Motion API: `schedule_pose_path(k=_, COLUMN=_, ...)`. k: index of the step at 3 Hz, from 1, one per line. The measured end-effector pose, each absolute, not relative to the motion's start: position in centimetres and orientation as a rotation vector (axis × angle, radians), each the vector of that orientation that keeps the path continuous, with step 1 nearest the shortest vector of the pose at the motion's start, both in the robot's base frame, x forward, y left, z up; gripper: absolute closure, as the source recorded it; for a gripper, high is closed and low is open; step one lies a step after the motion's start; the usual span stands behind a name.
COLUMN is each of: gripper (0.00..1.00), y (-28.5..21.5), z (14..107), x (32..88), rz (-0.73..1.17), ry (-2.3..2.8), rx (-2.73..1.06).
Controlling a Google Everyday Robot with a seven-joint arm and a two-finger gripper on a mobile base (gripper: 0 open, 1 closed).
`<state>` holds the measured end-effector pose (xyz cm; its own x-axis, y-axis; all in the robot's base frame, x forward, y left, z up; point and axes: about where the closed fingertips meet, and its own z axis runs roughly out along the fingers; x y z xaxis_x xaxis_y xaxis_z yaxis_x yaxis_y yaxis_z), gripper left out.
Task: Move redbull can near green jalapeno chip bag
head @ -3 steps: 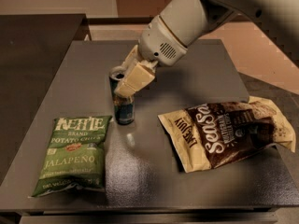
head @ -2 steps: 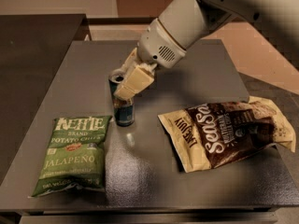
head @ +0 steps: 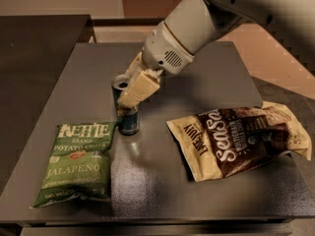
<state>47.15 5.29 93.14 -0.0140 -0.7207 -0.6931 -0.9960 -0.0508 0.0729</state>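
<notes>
The redbull can (head: 129, 120) stands upright on the grey table (head: 206, 77), just right of the top corner of the green jalapeno chip bag (head: 78, 162), which lies flat at the front left. My gripper (head: 134, 88) reaches down from the upper right and is opening around the can's upper part. One cream finger (head: 140, 86) covers the can's front and the other is hidden behind it. The can's base is at or just above the table surface.
A larger brown-and-cream Sea Salt chip bag (head: 241, 139) lies on the right side of the table. A dark counter (head: 34, 63) borders the table on the left. The table's front edge (head: 157, 218) is close in front of the bags.
The gripper has kept its height and begun to open around the can. Both bags have stayed where they were.
</notes>
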Motion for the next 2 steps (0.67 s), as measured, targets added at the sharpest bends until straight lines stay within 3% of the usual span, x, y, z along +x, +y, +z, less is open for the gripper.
schedule_pose_path(k=2, gripper=0.12, y=5.57, z=93.31, x=46.91, rz=0.805, ry=1.774, rx=-1.825)
